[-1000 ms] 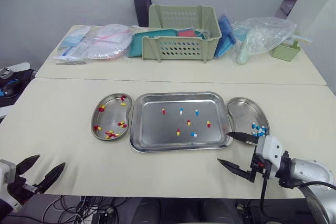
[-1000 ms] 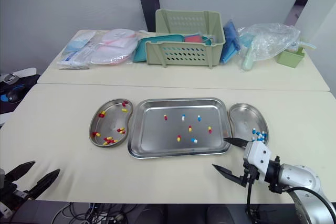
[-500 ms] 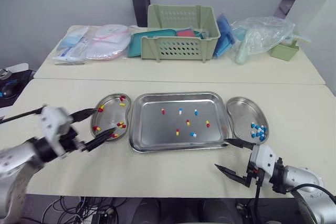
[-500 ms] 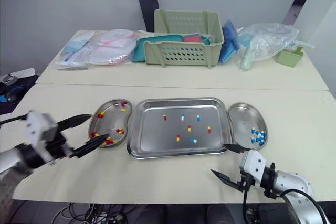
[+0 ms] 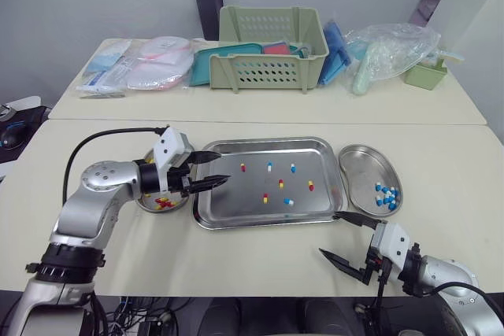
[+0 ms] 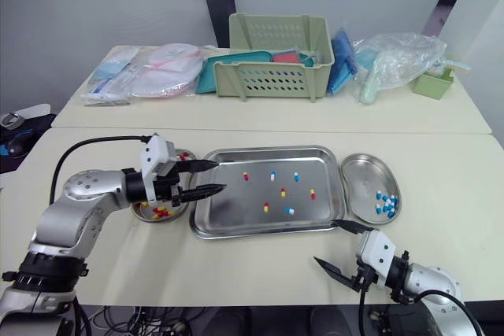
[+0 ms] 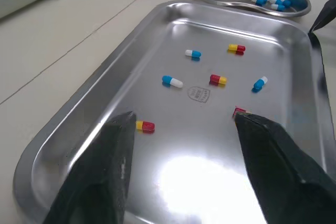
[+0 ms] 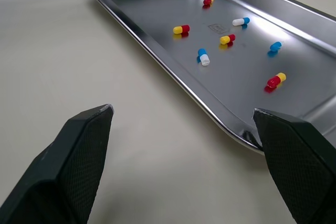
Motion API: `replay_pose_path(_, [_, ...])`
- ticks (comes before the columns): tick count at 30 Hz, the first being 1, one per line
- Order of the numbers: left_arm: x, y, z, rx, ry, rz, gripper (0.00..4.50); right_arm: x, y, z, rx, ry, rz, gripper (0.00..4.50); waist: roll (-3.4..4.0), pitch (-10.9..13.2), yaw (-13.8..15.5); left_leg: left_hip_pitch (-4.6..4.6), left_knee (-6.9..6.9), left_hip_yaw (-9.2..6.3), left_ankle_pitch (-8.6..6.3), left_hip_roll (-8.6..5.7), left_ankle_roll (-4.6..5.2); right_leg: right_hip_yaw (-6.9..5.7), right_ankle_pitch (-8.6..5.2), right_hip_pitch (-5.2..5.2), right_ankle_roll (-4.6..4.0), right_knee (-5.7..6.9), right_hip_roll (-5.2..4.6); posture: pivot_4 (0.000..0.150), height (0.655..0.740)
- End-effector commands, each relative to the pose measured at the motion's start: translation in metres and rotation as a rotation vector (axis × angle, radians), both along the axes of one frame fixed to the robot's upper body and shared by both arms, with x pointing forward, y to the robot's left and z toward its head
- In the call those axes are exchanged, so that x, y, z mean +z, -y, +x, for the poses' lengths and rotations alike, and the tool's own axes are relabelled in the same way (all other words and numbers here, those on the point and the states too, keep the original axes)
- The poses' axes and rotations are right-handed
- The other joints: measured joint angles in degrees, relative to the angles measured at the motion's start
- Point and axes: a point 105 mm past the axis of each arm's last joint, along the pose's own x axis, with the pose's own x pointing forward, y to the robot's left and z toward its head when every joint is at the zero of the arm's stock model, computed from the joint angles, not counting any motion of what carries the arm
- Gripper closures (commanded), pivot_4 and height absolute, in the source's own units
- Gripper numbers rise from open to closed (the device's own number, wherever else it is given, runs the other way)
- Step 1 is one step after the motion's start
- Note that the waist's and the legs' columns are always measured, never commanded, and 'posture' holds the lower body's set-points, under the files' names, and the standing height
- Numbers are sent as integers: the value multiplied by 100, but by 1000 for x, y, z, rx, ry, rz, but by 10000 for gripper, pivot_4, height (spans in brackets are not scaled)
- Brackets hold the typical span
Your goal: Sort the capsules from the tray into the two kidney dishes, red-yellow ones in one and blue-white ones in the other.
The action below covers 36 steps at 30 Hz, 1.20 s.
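Observation:
The steel tray (image 5: pixel 236 214) lies mid-table and holds several loose capsules, red-yellow (image 5: pixel 281 183) and blue-white (image 5: pixel 289 201). To its left, the left kidney dish (image 5: pixel 146 199) holds red-yellow capsules (image 5: pixel 164 203) and is partly hidden by my left arm. On the other side, the right kidney dish (image 5: pixel 364 164) holds blue-white capsules (image 5: pixel 386 194). My left gripper (image 5: pixel 225 168) is open over the tray's left edge; a red-yellow capsule (image 7: pixel 145 125) lies close to one finger (image 7: pixel 105 177). My right gripper (image 5: pixel 328 233) is open and empty, low over the table by the tray's front right corner (image 8: pixel 247 137).
On the rear table stand a green basket (image 5: pixel 272 53), packaged supplies (image 5: pixel 142 68), a plastic bag (image 5: pixel 390 49) and a small green box (image 5: pixel 426 75). A black cable (image 5: pixel 87 147) loops from my left arm. Bare tabletop runs in front of the tray.
My left arm has swung up from below the table's front left, past the left dish, to the tray's left edge. The right gripper has barely moved.

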Motion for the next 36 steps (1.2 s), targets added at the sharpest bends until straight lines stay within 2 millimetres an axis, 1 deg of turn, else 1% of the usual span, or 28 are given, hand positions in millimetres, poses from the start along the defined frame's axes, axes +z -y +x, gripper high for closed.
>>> replay_pose_path(1, [2,9,11,-41,42,30,16548,10,-5,0,7,42,9,0,0,0,6,-1,0,-1,0,0,0,-1,0,-2,0,0,0,1500,7400])
replay_pose_path(3, [1,15,26,-27,60,76,16548,11,-6,0,5,42,7,0,-1,0,28,-1,2,-2,1,-1,0,-3,0,-1,0,3,0,1500,7400])
replay_pose_path(5, [0,22,35,-42,61,97,16548,12,-7,0,4,43,7,0,-3,0,46,-2,6,-3,1,-2,0,-4,0,-1,1,3,1,1500,7400])
replay_pose_path(8, [-6,32,46,-63,43,120,16548,13,-9,0,1,41,8,0,-3,0,41,-6,8,-3,1,-4,0,-4,0,-1,1,-1,0,1500,7400])
replay_pose_path(13, [-23,38,59,-53,-7,155,16548,13,-12,-3,-8,35,12,0,-3,0,0,-6,6,-3,1,-4,0,-3,0,-4,1,0,1,1500,7400])
replay_pose_path(17, [-30,42,63,-55,-30,171,16548,13,-13,-4,-13,32,14,0,-3,0,-3,-7,7,-6,2,-4,0,-4,0,-5,1,3,1,1500,7400])
replay_pose_path(21, [-39,40,64,-53,-57,199,16548,14,-14,-5,-18,32,17,0,-3,0,-2,-7,8,-7,2,-5,0,-5,0,-4,1,3,0,1500,7400])
replay_pose_path(29, [-52,36,59,-68,-116,232,16548,19,-15,-5,-25,33,20,0,-3,-1,1,-6,8,-7,2,-5,0,-5,0,-2,1,3,0,1500,7400])
replay_pose_path(32, [-57,36,56,-71,-132,241,22266,21,-16,-4,-27,36,22,0,-2,-1,1,-4,8,-7,2,-4,0,-5,0,-1,1,3,0,1500,7400])
replay_pose_path(36, [-62,36,53,-73,-140,248,34625,24,-18,-4,-28,37,23,0,-1,-4,1,-3,8,-7,2,-4,0,-5,0,0,1,4,0,1500,7400])
